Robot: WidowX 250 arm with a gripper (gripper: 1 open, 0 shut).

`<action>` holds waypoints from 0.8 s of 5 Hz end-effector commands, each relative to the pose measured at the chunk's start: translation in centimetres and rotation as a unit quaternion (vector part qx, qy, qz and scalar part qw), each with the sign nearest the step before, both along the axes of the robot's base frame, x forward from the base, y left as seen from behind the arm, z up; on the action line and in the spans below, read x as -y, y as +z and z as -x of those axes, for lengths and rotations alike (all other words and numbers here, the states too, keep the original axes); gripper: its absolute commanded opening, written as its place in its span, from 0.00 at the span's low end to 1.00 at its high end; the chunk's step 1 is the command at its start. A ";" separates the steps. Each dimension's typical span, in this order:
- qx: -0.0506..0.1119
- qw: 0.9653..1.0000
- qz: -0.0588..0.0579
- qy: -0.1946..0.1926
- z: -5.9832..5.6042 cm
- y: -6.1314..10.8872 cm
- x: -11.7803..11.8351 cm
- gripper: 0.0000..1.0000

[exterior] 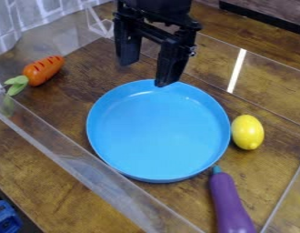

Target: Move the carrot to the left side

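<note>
Fingers (145,71) set wide, nothing between them; they hang near the blue plate's (157,132) far rim, over the far part of the bench (85,86).

Carrot (42,70): by the bench's far left corner in this view, well apart from the plate, leafy top toward the left edge, body pointing up and to the right. It lies close to the clear side wall (73,146).

Step in hand, as judged: place the carrot on the left, or confirm that it is there. Its position already looks to satisfy the task; if so, best lift the fingers clear and leave it be. Should a further nudge be wanted, approach from above, straddle the thick orange body crosswise, not the leaves, and close gently. Risk: knocking the wall, or rolling the carrot off line.

Containers: plate holds nothing. Lemon (247,132) lies outside it, toward the bench's right edge; eggplant (230,202) outside too, toward the near right corner.
</note>
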State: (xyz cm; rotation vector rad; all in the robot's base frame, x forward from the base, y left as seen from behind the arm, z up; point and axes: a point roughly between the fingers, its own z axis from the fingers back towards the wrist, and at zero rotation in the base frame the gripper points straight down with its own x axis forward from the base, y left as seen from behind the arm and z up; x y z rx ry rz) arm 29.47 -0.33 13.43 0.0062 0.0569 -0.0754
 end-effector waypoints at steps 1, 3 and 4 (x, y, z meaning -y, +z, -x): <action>0.032 0.999 0.000 -0.005 -0.1 1.7 0.4 1.00; 0.032 1.000 0.001 0.000 -0.1 1.5 0.3 1.00; 0.031 1.000 0.002 0.002 -0.1 1.5 0.3 1.00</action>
